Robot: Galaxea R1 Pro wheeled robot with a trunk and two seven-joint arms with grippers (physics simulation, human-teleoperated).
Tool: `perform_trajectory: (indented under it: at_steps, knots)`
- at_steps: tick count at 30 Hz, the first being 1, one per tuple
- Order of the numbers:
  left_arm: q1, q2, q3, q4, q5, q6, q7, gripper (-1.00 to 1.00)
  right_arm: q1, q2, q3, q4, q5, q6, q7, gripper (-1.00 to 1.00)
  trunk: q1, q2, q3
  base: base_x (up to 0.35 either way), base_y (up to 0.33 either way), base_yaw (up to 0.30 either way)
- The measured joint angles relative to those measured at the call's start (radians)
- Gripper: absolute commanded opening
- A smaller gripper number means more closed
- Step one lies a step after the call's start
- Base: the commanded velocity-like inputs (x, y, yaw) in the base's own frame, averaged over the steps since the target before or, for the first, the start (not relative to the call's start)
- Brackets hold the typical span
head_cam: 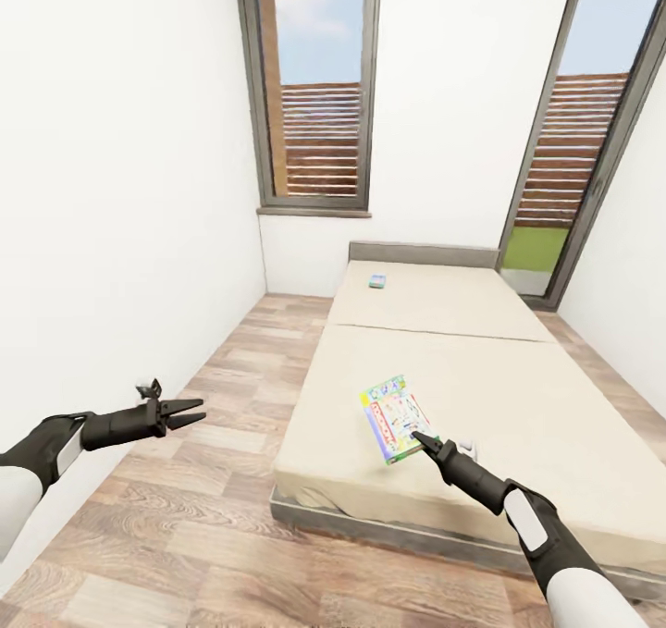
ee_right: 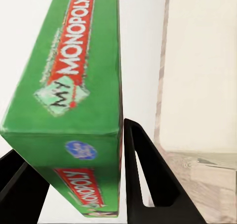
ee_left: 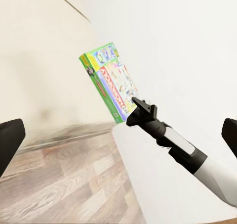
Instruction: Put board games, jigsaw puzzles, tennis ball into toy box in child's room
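My right gripper (head_cam: 423, 442) is shut on the lower corner of a white-green board game (head_cam: 395, 418) with red edging. It holds the box tilted just above the bed (head_cam: 481, 332), near the bed's front edge. The right wrist view shows the game's green "My Monopoly" side (ee_right: 69, 85) squeezed between the black fingers (ee_right: 143, 184). From the left wrist view the same box (ee_left: 109, 80) stands on edge at the right gripper's tip (ee_left: 138, 108). A small blue board game (head_cam: 377, 280) lies flat near the grey headboard. My left gripper (head_cam: 192, 412) hangs open and empty over the floor, left of the bed.
A white wall (head_cam: 111, 193) runs close along my left. A strip of wood-plank floor (head_cam: 231, 387) lies between it and the bed. Tall grey-framed windows (head_cam: 319, 92) stand behind the headboard and at the far right.
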Motion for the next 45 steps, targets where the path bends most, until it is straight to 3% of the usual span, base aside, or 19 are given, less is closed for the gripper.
perform_trajectory:
  at_steps: [3,8,12,17,26,36,45]
  knots:
    - [0.000,0.000,-0.008,-0.002,0.000,0.000,0.000,1.00,-0.001,-0.004,0.039,0.001,0.001,0.001,-0.002,-1.00,0.000,0.000,0.000,-0.029,-0.034,0.292]
    - [0.000,-0.001,-0.011,-0.011,-0.003,0.006,0.000,1.00,-0.001,-0.006,0.059,0.002,-0.001,0.000,-0.003,-1.00,-0.019,0.035,0.016,-0.006,-0.007,0.292]
    - [-0.001,-0.002,-0.009,-0.012,-0.016,0.013,0.006,1.00,-0.002,-0.006,0.061,0.002,0.000,-0.001,-0.005,-1.00,-0.035,0.063,0.028,-0.009,-0.001,0.291]
    - [-0.002,-0.002,-0.008,-0.012,-0.022,0.018,0.057,1.00,-0.001,-0.006,0.061,0.002,0.000,0.000,-0.020,-1.00,-0.053,0.098,0.044,-0.204,0.000,0.292]
    - [-0.002,-0.002,-0.008,-0.012,-0.023,0.016,0.069,1.00,-0.002,-0.007,0.062,0.002,0.001,-0.001,-0.025,-1.00,-0.088,0.161,0.071,-0.060,-0.022,0.292]
    - [-0.001,-0.003,-0.007,-0.012,-0.023,0.009,0.090,1.00,-0.002,-0.007,0.061,0.002,-0.003,0.000,-0.025,-1.00,-0.126,0.231,0.098,-0.195,-0.217,0.291]
    - [-0.002,-0.003,-0.003,-0.012,-0.021,0.006,0.122,1.00,0.000,-0.005,0.061,0.002,-0.001,-0.003,-0.025,-1.00,-0.126,0.231,0.097,-0.197,-0.259,0.114]
